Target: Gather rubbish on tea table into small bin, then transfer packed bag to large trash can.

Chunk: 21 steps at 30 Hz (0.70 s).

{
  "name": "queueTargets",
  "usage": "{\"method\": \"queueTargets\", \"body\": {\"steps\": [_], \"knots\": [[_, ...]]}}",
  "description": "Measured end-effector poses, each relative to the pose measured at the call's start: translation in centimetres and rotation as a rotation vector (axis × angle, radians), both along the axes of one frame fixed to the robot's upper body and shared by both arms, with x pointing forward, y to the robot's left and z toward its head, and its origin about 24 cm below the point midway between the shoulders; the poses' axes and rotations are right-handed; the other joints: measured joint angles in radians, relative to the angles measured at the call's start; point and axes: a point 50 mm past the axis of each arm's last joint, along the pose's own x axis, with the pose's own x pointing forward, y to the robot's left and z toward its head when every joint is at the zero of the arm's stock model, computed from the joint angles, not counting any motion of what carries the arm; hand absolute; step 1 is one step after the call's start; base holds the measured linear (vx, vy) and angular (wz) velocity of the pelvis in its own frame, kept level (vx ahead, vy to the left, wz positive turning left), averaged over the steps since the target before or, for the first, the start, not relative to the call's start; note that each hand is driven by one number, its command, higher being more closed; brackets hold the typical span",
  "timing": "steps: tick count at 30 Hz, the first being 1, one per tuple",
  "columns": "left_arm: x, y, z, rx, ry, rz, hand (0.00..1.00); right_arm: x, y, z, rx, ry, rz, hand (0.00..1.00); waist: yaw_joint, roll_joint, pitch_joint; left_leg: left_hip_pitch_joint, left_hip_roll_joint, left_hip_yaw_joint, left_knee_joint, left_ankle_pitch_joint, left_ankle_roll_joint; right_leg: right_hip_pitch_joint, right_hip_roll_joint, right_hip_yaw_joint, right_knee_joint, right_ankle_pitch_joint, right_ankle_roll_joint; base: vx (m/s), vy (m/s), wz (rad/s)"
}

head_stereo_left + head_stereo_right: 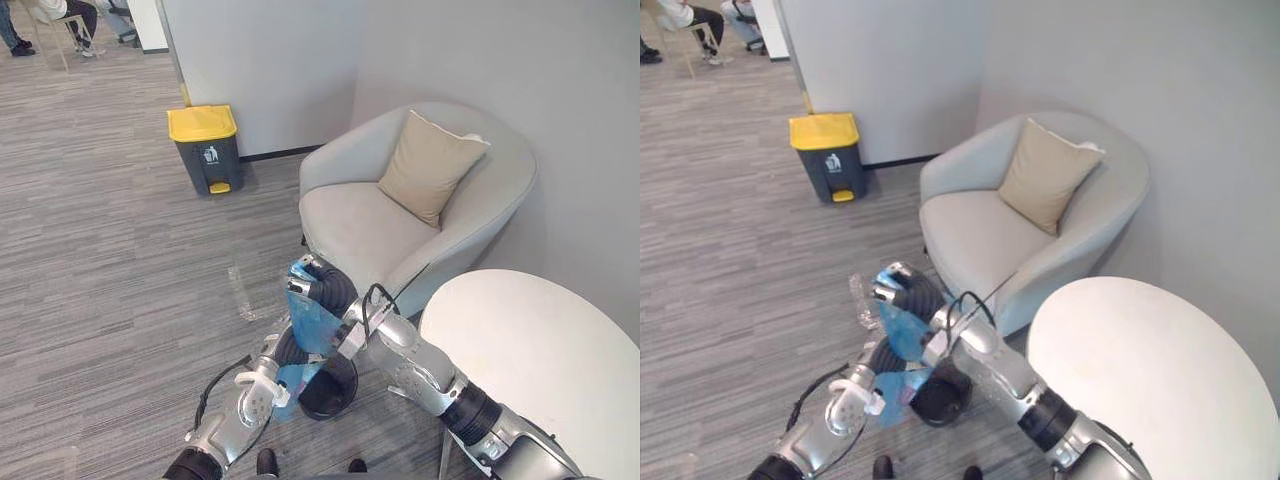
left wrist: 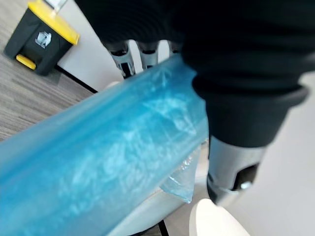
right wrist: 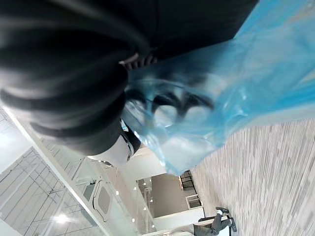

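The blue bag (image 1: 316, 326) hangs stretched between the two hands, above the small black bin (image 1: 336, 396). The bin stands on the floor just beside the near-left edge of the round white surface (image 1: 545, 345) and in front of the armchair (image 1: 365, 228). The right hand (image 1: 322, 287) is the higher one, and its fingers (image 1: 303, 268) are clenched into the bunched top of the bag; the right wrist view shows them curled inside the translucent film. This is probably to keep the mouth closed so that nothing spills while the load is lifted. The left hand (image 1: 290, 348) sits lower, against the bag's side where the film runs taut across it, apparently steadying or supporting the weight. Whether it actually grips the film I cannot tell. The bag's bottom end is at the bin's rim, and I cannot say if it has cleared the bin. Judging by this hold, gathering is over and the lift-out is under way. The large trash can (image 1: 205, 150) with the yellow lid stands shut, well apart across the floor by the wall, so the carry and the lid remain to be dealt with.
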Motion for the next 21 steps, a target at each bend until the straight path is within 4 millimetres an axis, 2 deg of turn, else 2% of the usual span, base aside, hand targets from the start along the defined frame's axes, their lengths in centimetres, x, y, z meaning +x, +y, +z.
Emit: {"method": "queueTargets", "body": {"steps": [7, 16, 18, 20, 21], "knots": [[-0.8, 0.4, -0.5, -0.004, 0.011, 0.036, 1.00, -0.5, 0.5, -0.3, -0.003, 0.016, 0.029, 1.00, 0.005, 0.005, 0.003, 0.000, 0.008, -0.002, 0.000, 0.000, -0.003, 0.000, 0.003, 0.000, 0.000, -0.006, 0.003, 0.00, 0.000, 0.00], [-1.1, 0.6, -0.2, -0.124, 0.042, 0.117, 1.00, -1.0, 1.0, -0.7, 0.048, 0.058, 0.040, 1.00, 0.005, 0.013, 0.009, -0.001, 0.010, -0.008, 0.000, -0.002, -0.007, 0.000, 0.006, -0.004, -0.001, -0.011, 0.002, 0.00, -0.001, 0.00], [-1.6, 0.2, -1.1, -0.123, 0.108, 0.121, 1.00, -1.5, 1.6, -0.3, 0.086, 0.050, 0.075, 1.00, -0.009, 0.013, 0.010, -0.001, 0.011, -0.008, 0.000, -0.003, -0.008, -0.003, 0.007, -0.003, -0.002, -0.012, 0.002, 0.00, 0.000, 0.00], [-1.4, -1.4, -1.5, -0.126, 0.138, 0.088, 1.00, -2.0, 1.7, -0.4, 0.097, 0.055, 0.077, 1.00, -0.007, 0.013, 0.011, -0.003, 0.010, -0.011, 0.000, -0.005, -0.010, -0.006, 0.006, -0.004, -0.002, -0.015, 0.002, 0.01, -0.003, 0.04], [-0.6, -2.4, -1.9, -0.107, 0.156, 0.074, 1.00, -2.2, 1.6, -0.9, 0.088, 0.065, 0.068, 0.00, -0.006, 0.014, 0.011, -0.003, 0.009, -0.012, 0.000, -0.005, -0.010, -0.005, 0.005, -0.006, -0.002, -0.016, 0.003, 0.00, 0.000, 0.00]]}}
